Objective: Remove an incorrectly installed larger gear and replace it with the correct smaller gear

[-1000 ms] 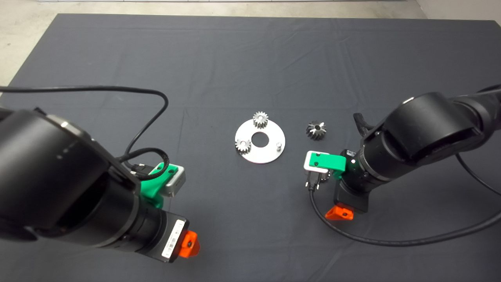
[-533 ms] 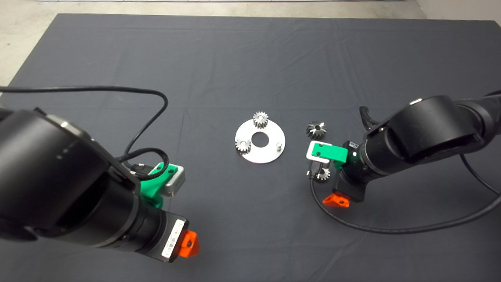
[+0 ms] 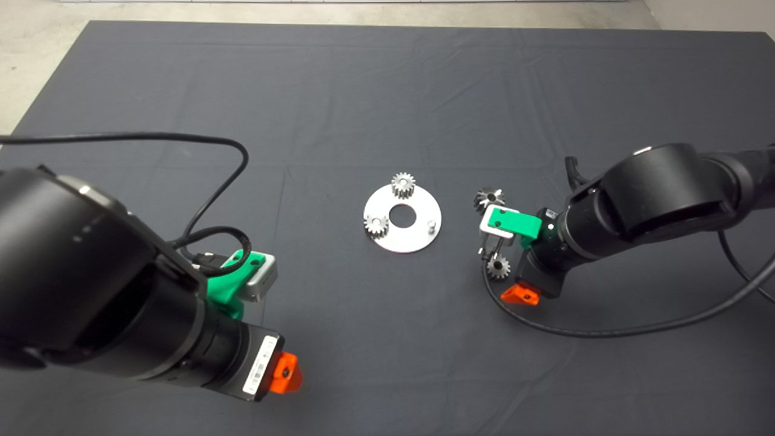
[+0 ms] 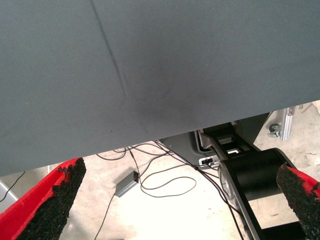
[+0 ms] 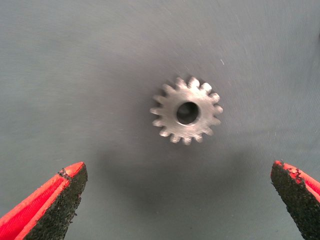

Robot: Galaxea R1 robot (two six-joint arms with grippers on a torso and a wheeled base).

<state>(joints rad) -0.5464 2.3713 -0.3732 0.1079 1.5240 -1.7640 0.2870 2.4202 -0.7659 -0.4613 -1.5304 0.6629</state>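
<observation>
We see a dark mat (image 3: 387,91) covering the table, w/ pale floor (image 3: 36,36) past its far edge. Largest on it are the two black arms: left arm (image 3: 91,290) comes in low at the left, right arm (image 3: 660,200) from the right.

Left gripper (image 4: 175,200) hangs over the mat's near edge, parked; its fingers (image 4: 55,200) are spread wide, nothing between them. Its wrist view shows floor beyond the mat w/ loose cables (image 4: 160,180) and a small grey box (image 4: 127,183).

Right gripper (image 5: 175,200) hovers above the mat, right of the plate, pointing down at the small gear. Fingers (image 5: 50,205) wide apart, clear of the gear on both sides, no contact.

Round silver plate (image 3: 418,239) lies mid-mat, w/ a centre hole. Two small gears sit on it: one at the far rim (image 3: 402,184), one at the left (image 3: 376,225). A bare pin (image 3: 431,226) stands at its right side.

Large gear (image 3: 488,198) lies on the mat right of the plate, off it, partly hidden behind the green wrist mount (image 3: 511,223).

Small gear (image 5: 186,110) lies flat on the mat, bore up, nearer us than the large gear, apart from the plate.
</observation>
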